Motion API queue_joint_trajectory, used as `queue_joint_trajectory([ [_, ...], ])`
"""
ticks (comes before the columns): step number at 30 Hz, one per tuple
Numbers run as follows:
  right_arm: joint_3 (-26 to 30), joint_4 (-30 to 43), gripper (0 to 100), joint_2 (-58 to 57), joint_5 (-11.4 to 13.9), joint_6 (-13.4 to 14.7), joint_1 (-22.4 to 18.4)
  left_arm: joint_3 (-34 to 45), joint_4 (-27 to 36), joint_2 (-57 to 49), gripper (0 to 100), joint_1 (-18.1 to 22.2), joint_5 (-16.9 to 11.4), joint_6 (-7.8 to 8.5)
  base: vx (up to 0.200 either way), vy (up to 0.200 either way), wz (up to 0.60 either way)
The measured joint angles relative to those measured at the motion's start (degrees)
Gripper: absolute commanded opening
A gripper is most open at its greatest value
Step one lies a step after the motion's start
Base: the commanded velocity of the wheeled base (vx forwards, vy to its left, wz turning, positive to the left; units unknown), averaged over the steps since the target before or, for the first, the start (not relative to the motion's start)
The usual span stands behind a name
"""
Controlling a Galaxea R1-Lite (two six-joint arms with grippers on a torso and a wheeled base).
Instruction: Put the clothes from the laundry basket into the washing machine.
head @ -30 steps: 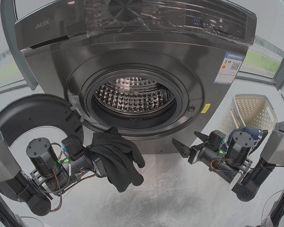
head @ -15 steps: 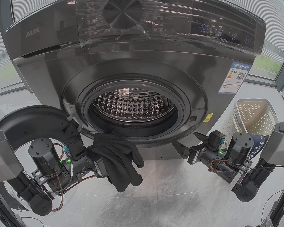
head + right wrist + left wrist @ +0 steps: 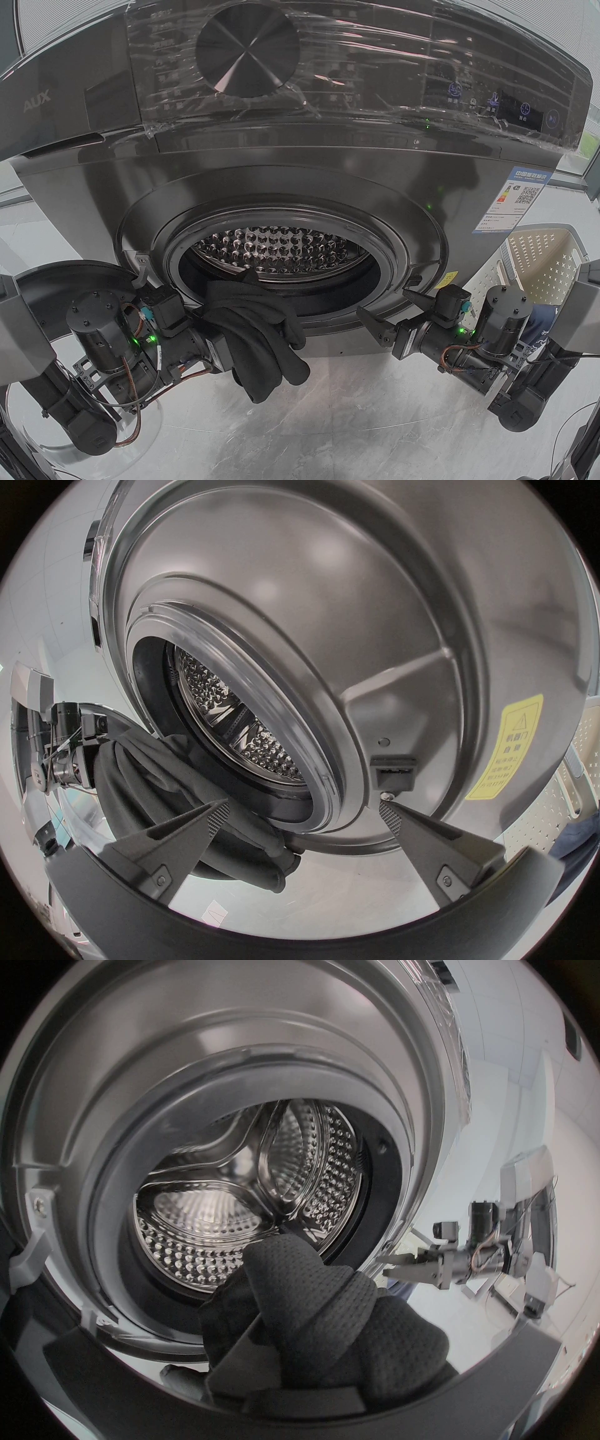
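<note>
One black garment hides the left pincer — apparently clamped on it.

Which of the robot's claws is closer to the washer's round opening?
Left. The left gripper, holding the black garment, is at the lower lip of the opening; the right gripper hangs open, empty, off to its lower right.

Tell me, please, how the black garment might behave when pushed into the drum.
Probably floppy: the black garment droops in folds from the left gripper, so ends may snag on the opening rim. Its textured knit looks grippy, likely not slippery.
</note>
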Motion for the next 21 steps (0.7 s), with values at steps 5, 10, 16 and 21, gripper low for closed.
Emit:
queue_joint_trajectory([
  [5,0.2,-0.2,100,0.0,-0.5,0.1,1.7,-2.6,-0.1,-0.6,0,-2.4,3.2,-4.57,0.000,0.000,0.00],
  [10,0.5,-1.2,100,-0.3,-0.7,0.1,3.8,-5.5,0.0,1.7,0,-4.5,5.0,-5.18,0.000,0.000,0.00],
  [16,2.5,-0.9,100,-0.7,-0.6,0.1,5.5,-9.4,-0.1,6.7,0,-6.0,6.0,-2.50,0.000,0.000,0.00],
  [21,4.6,-0.8,100,-1.4,-0.5,-0.1,6.2,-9.3,0.0,9.8,0,-6.9,7.7,-0.57,0.000,0.000,0.00],
])
